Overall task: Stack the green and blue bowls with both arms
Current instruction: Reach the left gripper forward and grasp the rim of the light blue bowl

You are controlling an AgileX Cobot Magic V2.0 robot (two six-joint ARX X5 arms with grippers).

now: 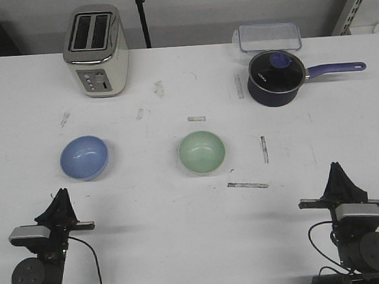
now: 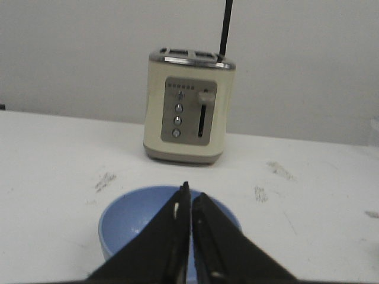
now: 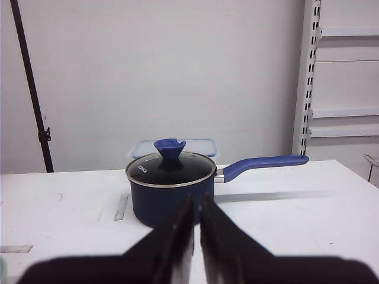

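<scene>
The blue bowl [image 1: 84,157] sits upright on the left of the white table; it also shows in the left wrist view [image 2: 133,222], just beyond the fingertips. The green bowl [image 1: 202,151] sits upright near the table's middle. My left gripper [image 1: 62,192] is shut and empty near the front edge, in front of the blue bowl; in the left wrist view [image 2: 190,194] its jaws are together. My right gripper [image 1: 336,167] is shut and empty at the front right, far from both bowls; in the right wrist view [image 3: 196,201] only a thin slit shows between its jaws.
A cream toaster [image 1: 96,51] stands at the back left. A navy saucepan [image 1: 275,77] with a purple handle and a clear lidded box [image 1: 268,37] stand at the back right. Tape strips [image 1: 247,185] mark the table.
</scene>
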